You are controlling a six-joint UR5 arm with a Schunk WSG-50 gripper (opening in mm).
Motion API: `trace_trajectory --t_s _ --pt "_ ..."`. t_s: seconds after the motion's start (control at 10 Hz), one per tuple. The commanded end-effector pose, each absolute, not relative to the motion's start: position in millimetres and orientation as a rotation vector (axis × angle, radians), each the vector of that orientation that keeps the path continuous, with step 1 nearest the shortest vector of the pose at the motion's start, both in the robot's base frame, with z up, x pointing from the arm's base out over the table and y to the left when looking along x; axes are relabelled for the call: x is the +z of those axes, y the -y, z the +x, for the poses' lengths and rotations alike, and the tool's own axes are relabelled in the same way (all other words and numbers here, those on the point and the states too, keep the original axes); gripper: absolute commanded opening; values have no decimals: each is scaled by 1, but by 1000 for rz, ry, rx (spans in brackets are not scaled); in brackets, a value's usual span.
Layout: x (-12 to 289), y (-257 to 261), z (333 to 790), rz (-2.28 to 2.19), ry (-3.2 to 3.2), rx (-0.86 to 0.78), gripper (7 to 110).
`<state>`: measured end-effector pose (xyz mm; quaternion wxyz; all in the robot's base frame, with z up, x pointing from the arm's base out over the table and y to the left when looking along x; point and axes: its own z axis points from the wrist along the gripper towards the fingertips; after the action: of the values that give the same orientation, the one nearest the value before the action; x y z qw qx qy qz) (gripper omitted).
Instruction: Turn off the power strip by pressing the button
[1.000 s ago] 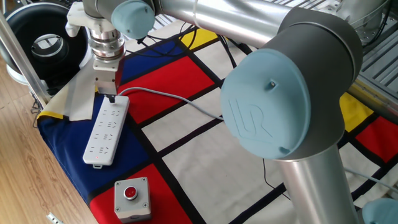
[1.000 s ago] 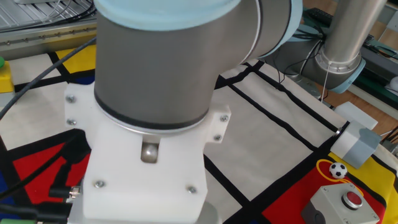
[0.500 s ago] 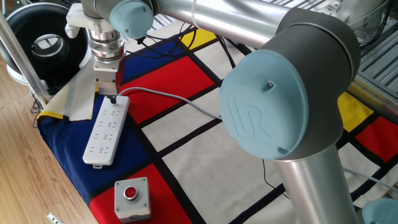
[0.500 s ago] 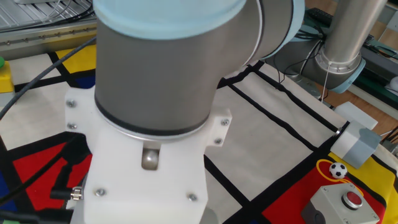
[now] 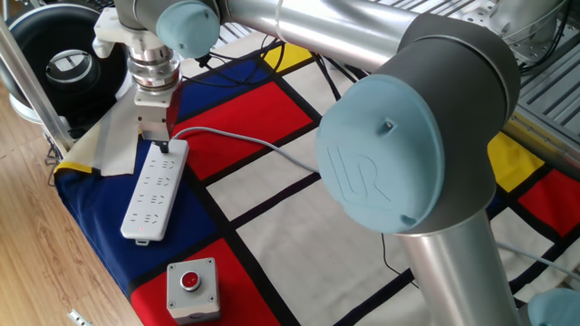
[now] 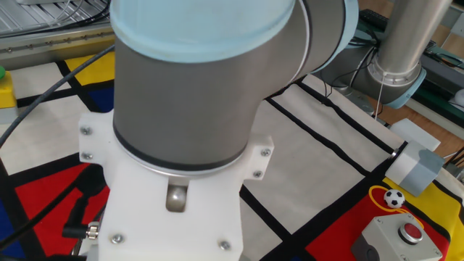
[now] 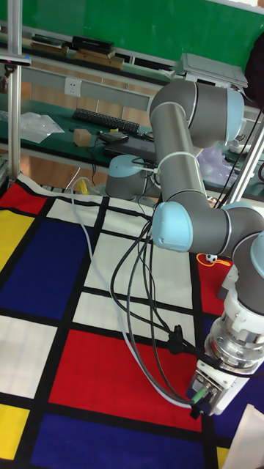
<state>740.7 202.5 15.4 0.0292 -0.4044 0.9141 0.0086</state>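
Observation:
The white power strip [image 5: 155,192] lies on the blue patch of the cloth at the near left, and its pale grey cable [image 5: 237,139] runs off to the right. My gripper [image 5: 163,143] points straight down at the strip's cable end. Its dark fingertips meet in one narrow point with no gap and rest on or just above the strip's face. The button is hidden under that tip. In the tall fixed view the gripper [image 7: 199,401] is low at the right and the strip is out of sight. My own arm fills most of the other fixed view.
A grey box with a red button [image 5: 191,288] stands near the front table edge, below the strip, and shows again as the grey box [image 6: 397,238] beside a small football [image 6: 394,198]. A yellow box [image 6: 6,90] sits at the left edge. A black round bin [image 5: 65,65] stands beyond the table corner.
The wrist has shifted slightly down and to the left over the strip's cable end. The strip and the boxes have not moved.

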Motion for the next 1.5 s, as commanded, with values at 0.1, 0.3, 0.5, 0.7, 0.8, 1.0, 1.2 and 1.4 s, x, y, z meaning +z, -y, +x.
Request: trace_trajectory --t_s 0.1,0.3,0.5,0.7,0.8,1.0,1.2,1.4 --pt "15 -201 743 -1233 -2823 28 88" --pt "14 -201 743 -1233 -2823 28 88" --pt "14 -201 743 -1240 -2821 31 88" --pt "14 -199 742 -1247 -2824 24 88" --pt "14 -199 742 -1251 -2822 24 88" --pt "14 -199 740 -1268 -2824 27 88" --pt "14 -199 740 -1271 -2824 28 88" --pt "14 -200 739 -1271 -2825 38 88"
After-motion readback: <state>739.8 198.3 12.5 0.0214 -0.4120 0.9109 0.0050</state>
